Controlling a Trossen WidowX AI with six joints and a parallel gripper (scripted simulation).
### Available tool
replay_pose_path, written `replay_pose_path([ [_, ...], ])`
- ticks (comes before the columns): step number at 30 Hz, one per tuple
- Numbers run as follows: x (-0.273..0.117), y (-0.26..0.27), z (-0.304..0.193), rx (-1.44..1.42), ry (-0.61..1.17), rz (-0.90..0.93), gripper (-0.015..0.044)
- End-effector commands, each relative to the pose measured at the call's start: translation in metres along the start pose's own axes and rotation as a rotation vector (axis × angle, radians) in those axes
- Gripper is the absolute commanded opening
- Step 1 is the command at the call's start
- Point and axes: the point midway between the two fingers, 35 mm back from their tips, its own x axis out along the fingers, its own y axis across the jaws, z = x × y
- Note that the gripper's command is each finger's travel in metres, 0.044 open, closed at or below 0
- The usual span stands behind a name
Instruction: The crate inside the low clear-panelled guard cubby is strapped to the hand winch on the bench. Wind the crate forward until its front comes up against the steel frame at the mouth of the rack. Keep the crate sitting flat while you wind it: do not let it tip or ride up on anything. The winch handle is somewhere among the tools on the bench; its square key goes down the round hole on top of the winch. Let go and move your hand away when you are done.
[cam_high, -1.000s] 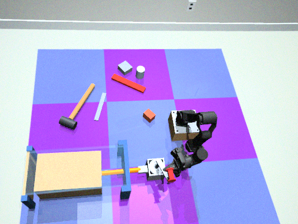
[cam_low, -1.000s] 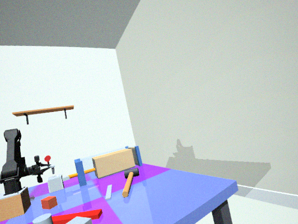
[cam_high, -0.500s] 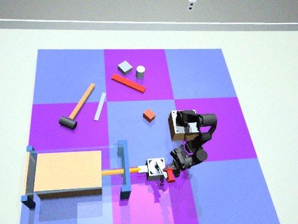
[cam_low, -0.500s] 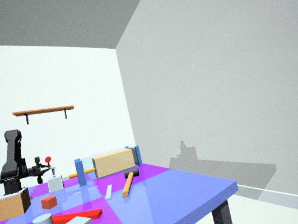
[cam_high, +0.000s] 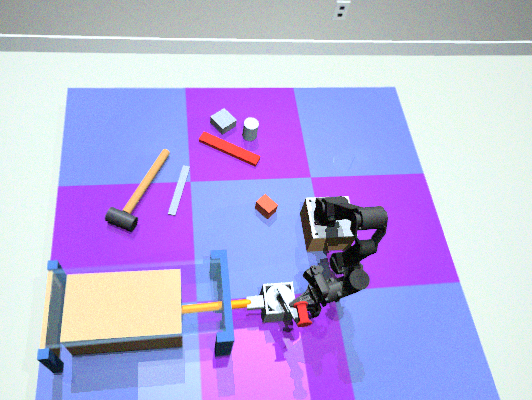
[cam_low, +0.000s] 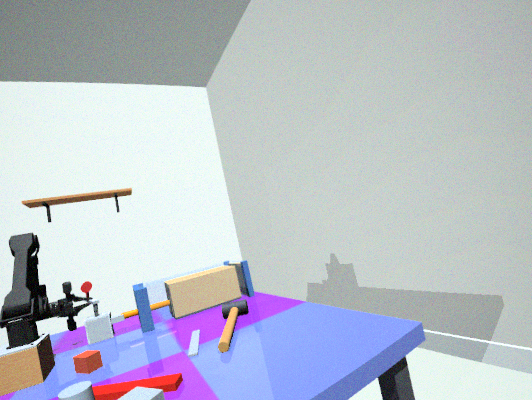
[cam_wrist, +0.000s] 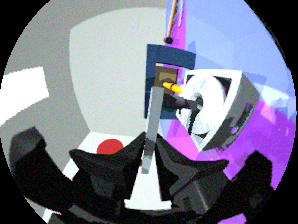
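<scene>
My gripper (cam_high: 296, 304) (cam_low: 83, 302) (cam_wrist: 150, 134) is shut on the grey crank bar of the winch handle (cam_high: 303, 314) (cam_low: 86, 286) (cam_wrist: 154, 111), whose red knob sticks up. Its dark square key points down over the white winch (cam_high: 267, 314) (cam_low: 99, 330) (cam_wrist: 212, 107). The key's tip is at or just above the middle of the winch top; how deep it sits I cannot tell. The tan crate (cam_high: 122, 305) (cam_low: 202, 292) sits flat in the clear cubby. An orange strap (cam_high: 200, 307) (cam_low: 160, 304) runs from it to the winch. A gap separates the crate's front from the blue frame (cam_high: 226, 300) (cam_low: 143, 307).
A mallet (cam_high: 146, 181) (cam_low: 229, 330), a pale strip (cam_high: 179, 190) (cam_low: 194, 342), a red bar (cam_high: 229, 148), a grey block (cam_high: 223, 120) and a grey cylinder (cam_high: 250, 130) lie farther off. An orange-red block (cam_high: 266, 205) (cam_low: 88, 361) lies between them and the winch.
</scene>
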Motion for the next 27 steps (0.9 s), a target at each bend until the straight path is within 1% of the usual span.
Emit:
replay_pose_path([
  [1,0.000,-0.001,-0.001,0.015,-0.001,0.001,0.0000],
  [25,0.002,-0.013,0.000,0.015,-0.004,-0.008,0.0000],
  [27,0.003,-0.010,0.002,0.006,-0.015,-0.003,0.0053],
])
